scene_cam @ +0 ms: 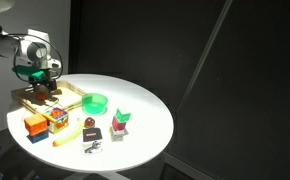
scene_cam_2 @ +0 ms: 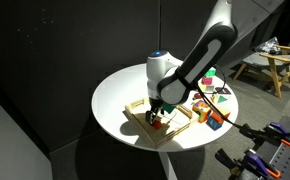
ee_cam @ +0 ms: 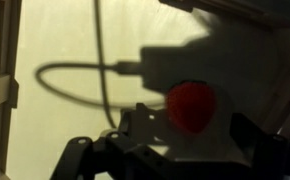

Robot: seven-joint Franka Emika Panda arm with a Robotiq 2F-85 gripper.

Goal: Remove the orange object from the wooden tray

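The orange-red rounded object (ee_cam: 192, 105) lies on the floor of the wooden tray (scene_cam: 25, 98), which sits at the table's edge and also shows in an exterior view (scene_cam_2: 140, 122). My gripper (ee_cam: 190, 135) is lowered into the tray, seen in both exterior views (scene_cam: 47, 88) (scene_cam_2: 160, 110). Its fingers are open and stand on either side of the orange object. A gap shows on the right finger's side. In both exterior views the object shows below the gripper.
On the round white table (scene_cam: 145, 120) are a green bowl (scene_cam: 95, 102), an orange and blue block (scene_cam: 43, 122), a toy banana (scene_cam: 70, 135), and small toys (scene_cam: 120, 122). The tray's wooden rails (ee_cam: 0, 90) lie close to the left.
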